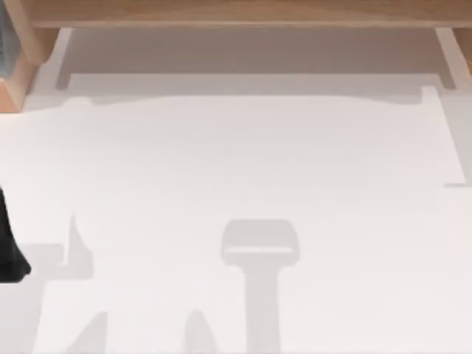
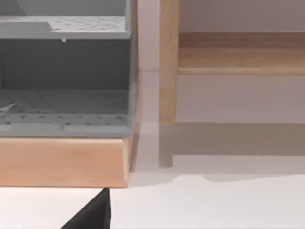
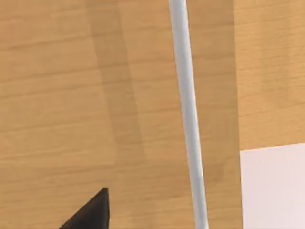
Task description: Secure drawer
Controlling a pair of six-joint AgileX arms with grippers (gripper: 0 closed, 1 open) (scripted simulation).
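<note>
The drawer (image 2: pixel 62 162) has a light wood front and a grey dotted inside (image 2: pixel 62 107). It stands pulled out of the wooden cabinet, and its corner (image 1: pixel 13 81) shows at the table's far left. My left gripper (image 2: pixel 90 214) hovers a little in front of the drawer's wooden front, apart from it. The left arm (image 1: pixel 9 247) is a black shape at the table's left edge. My right gripper (image 3: pixel 90 214) is close up against a wood panel (image 3: pixel 71 95) that carries a pale metal bar handle (image 3: pixel 188 114); the bar lies beside the gripper, not in it.
A wooden cabinet frame (image 1: pixel 236 13) runs along the back of the white table (image 1: pixel 236 169). A wooden post (image 2: pixel 167 62) and a cross rail (image 2: pixel 238 52) stand beside the drawer. A grey gripper-shaped shadow (image 1: pixel 259 247) lies on the table's middle front.
</note>
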